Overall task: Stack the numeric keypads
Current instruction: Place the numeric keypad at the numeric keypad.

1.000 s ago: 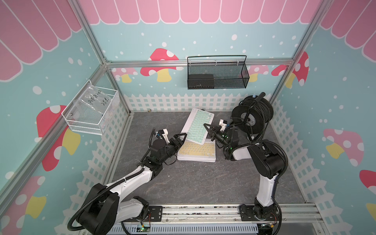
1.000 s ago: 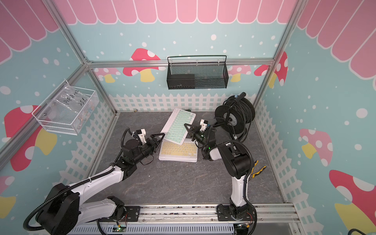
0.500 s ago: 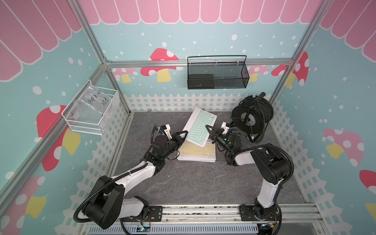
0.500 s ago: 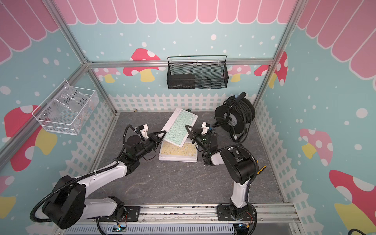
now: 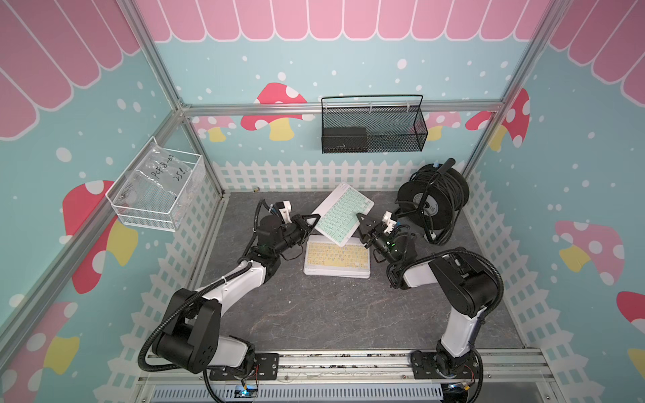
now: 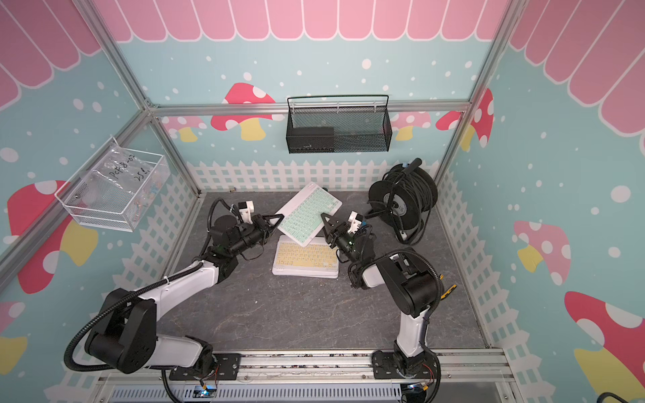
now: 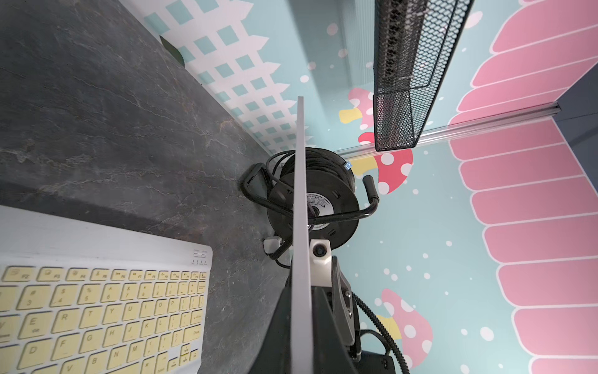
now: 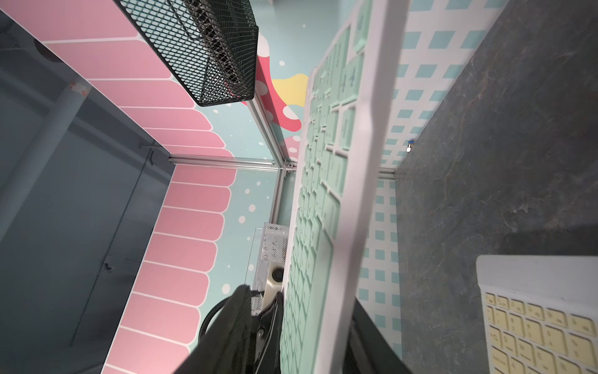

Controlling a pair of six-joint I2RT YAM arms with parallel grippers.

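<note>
A mint-green numeric keypad (image 5: 343,214) (image 6: 309,214) hangs tilted in the air, above the back of a yellow-keyed keypad (image 5: 336,256) (image 6: 307,258). The yellow one lies flat on top of a low stack of white frames. My left gripper (image 5: 312,221) (image 7: 301,323) is shut on the mint keypad's left edge (image 7: 299,226). At its right edge my right gripper (image 5: 361,221) (image 8: 301,301) straddles the mint keypad (image 8: 323,194) with its jaws open. A gap shows on the key side. The yellow keypad (image 7: 97,307) (image 8: 534,323) shows in both wrist views.
A black cable reel (image 5: 432,200) (image 6: 401,199) stands at the back right, close behind my right arm. A black mesh basket (image 5: 371,127) hangs on the back wall. A white wire basket (image 5: 153,188) hangs on the left wall. White fence panels ring the grey floor.
My left gripper has closed on the mint keypad's left edge. My right gripper, shut on the other edge before, has opened its jaws. The keypad has turned slightly and sits higher.
</note>
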